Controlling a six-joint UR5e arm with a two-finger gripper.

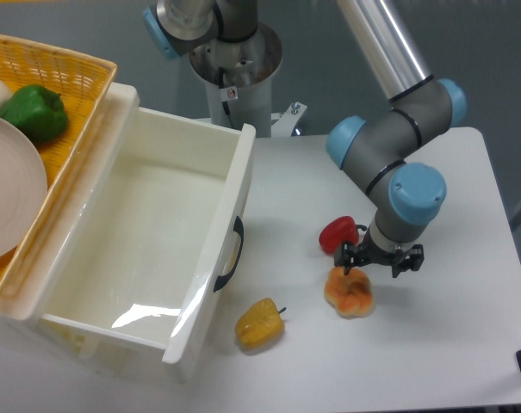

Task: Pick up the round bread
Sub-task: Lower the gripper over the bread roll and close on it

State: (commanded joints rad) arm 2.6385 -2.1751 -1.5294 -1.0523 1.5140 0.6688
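The round bread (pixel 349 294), an orange-tan lumpy bun, lies on the white table right of centre. My gripper (pixel 378 261) hangs just above its upper right edge, fingers spread apart with nothing between them. The arm's wrist covers part of the table behind the bun. A smooth red pepper (pixel 337 233) sits just up and left of the gripper, close to the left finger.
A yellow pepper (pixel 260 323) lies left of the bun near the front. An open white drawer (pixel 210 258) fills the left half. A wicker basket (pixel 66 73) at far left holds a green pepper (pixel 33 112) and a plate (pixel 10 198).
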